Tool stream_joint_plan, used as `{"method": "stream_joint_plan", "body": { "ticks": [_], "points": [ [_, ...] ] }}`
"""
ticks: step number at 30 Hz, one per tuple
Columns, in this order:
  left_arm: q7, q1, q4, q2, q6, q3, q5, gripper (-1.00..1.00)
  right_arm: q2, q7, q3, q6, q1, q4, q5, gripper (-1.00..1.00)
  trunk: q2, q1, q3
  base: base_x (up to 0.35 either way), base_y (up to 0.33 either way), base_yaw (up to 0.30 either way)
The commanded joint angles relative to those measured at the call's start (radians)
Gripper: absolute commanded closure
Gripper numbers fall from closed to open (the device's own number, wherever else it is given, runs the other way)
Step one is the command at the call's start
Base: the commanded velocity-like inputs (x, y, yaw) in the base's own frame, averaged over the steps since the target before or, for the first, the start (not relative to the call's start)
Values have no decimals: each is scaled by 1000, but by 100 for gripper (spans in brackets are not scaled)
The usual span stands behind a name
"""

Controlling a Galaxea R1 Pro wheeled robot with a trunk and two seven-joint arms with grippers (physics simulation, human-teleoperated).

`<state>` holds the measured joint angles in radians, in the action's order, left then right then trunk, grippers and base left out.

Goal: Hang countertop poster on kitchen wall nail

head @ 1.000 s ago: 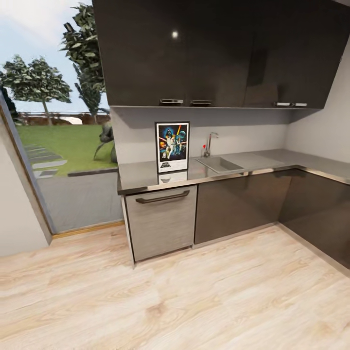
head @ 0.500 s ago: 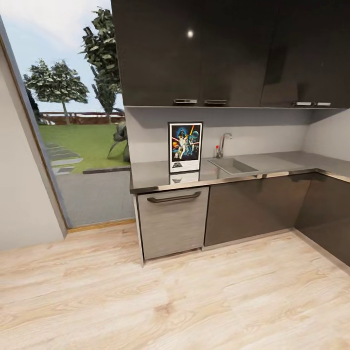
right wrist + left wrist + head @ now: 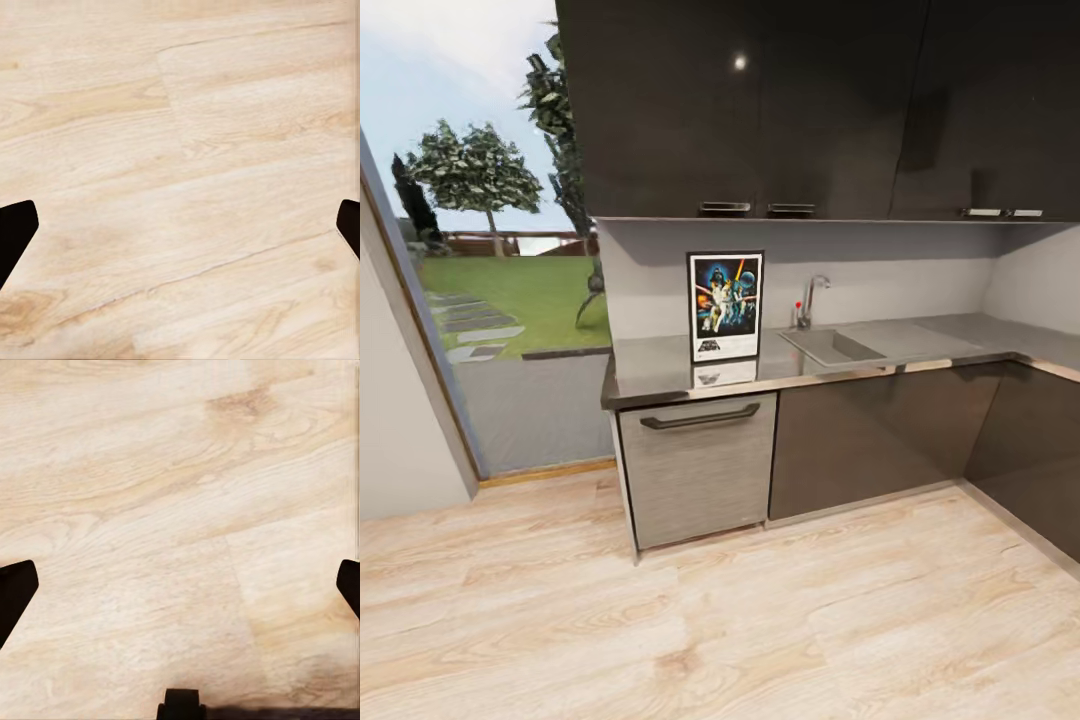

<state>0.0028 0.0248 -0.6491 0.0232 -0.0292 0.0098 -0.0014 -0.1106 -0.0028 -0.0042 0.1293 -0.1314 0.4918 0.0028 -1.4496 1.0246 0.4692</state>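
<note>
Three views are given, taken by different cameras.

Head view, change: the whole picture has shifted since half a second ago, so the camera is judged to have moved, not the things; the poster [image 3: 726,306] and the cabinets are now seen a little larger and further toward the left.
Head view, meaning for the task: an approach to the surface [image 3: 660,368] is judged to be under way; the pick-up is not yet begun.
Head view, poster: it is stood upright on the surface, leaned against the light-grey wall [image 3: 650,275] or just before it, which cannot be told; its reflection is seen on the glossy top below it.
Head view, neighbours: the sink [image 3: 832,347] and tap [image 3: 809,298] are set near the poster on its right; a drawer front with a dark handle [image 3: 699,417] is placed below it.
Head view, nails: no nail can be made out on the wall at this size.
Head view, floor: a wide stretch of pale wooden floor [image 3: 740,620] is left between the camera and the cabinets.

Left wrist view, pose: the left gripper [image 3: 180,585] is pointed down at the floor boards.
Left wrist view, jaws: they are spread wide at the picture's two edges, with nothing held.

Right wrist view, pose: the right gripper [image 3: 180,225] is likewise aimed at the floor.
Right wrist view, jaws: they are parted wide and empty.
</note>
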Motion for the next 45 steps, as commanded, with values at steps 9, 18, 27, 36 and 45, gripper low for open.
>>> {"method": "stream_joint_plan", "body": {
  "ticks": [9, 18, 27, 36, 45],
  "points": [
    [0, 0, -1, 0, -2, 2, 1, -100, 0, 0, 0, 4, -1, -1, 0, -100, 0, 0, 1, 123, -96, 0],
    [-1, 0, -1, 0, -3, 4, 1, -100, 0, 0, 1, 4, -1, -1, 0, -100, 0, 0, 1, 10, 201, 0],
    [-1, 0, -1, 1, -3, 4, 1, -100, 0, 0, 1, 5, 0, -1, 0, -100, 0, 0, 1, 3, 291, 0],
    [-1, 0, -1, 0, -3, 4, 1, -100, 0, 1, 2, 7, 1, -1, 1, -100, 0, 0, 1, 69, 296, 0],
    [-1, 0, -1, 1, -3, 4, 1, -100, 2, 1, 4, 7, 1, -10, 2, -100, 0, 0, 1, 19, 296, 0]
  ]
}}
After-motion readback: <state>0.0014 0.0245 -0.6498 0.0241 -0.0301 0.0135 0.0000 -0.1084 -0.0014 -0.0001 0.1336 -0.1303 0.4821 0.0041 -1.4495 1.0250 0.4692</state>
